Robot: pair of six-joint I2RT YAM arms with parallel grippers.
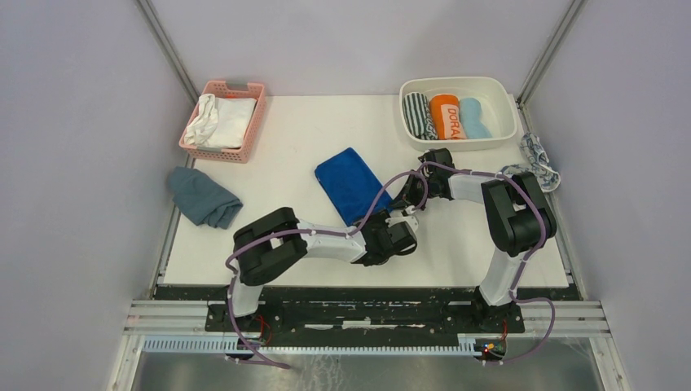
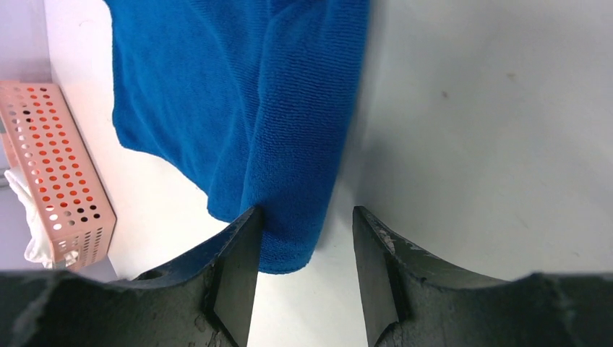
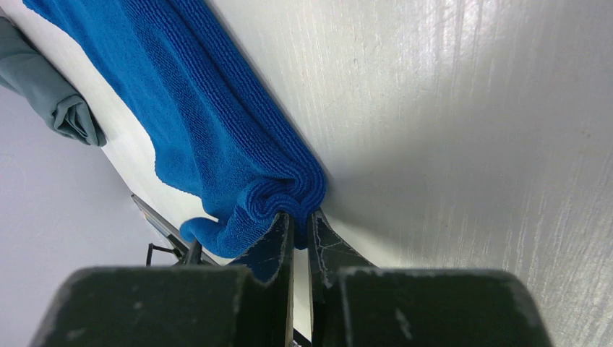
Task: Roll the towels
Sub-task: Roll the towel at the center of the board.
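Note:
The royal blue towel [image 1: 349, 182] lies folded in a long strip on the white table. My right gripper [image 3: 298, 217] is shut on the bunched, layered edge of this towel [image 3: 195, 123]; from above it [image 1: 399, 199] sits at the strip's near right side. My left gripper [image 2: 305, 217] is open, its jaws straddling the towel's [image 2: 238, 94] near corner, and the left finger [image 2: 242, 246] touches the cloth. It [image 1: 371, 226] shows at the strip's near end in the top view. A rolled light blue towel [image 1: 474, 118] lies in the white bin. The patterned whitish towel [image 1: 534, 164] lies crumpled at the table's right edge.
The white bin [image 1: 497, 85] at the back right also holds a striped roll [image 1: 418, 114] and an orange roll [image 1: 446, 116]. A pink basket [image 1: 244, 85] with white cloths stands at the back left. A teal-grey cloth [image 1: 204, 198] lies at the left edge.

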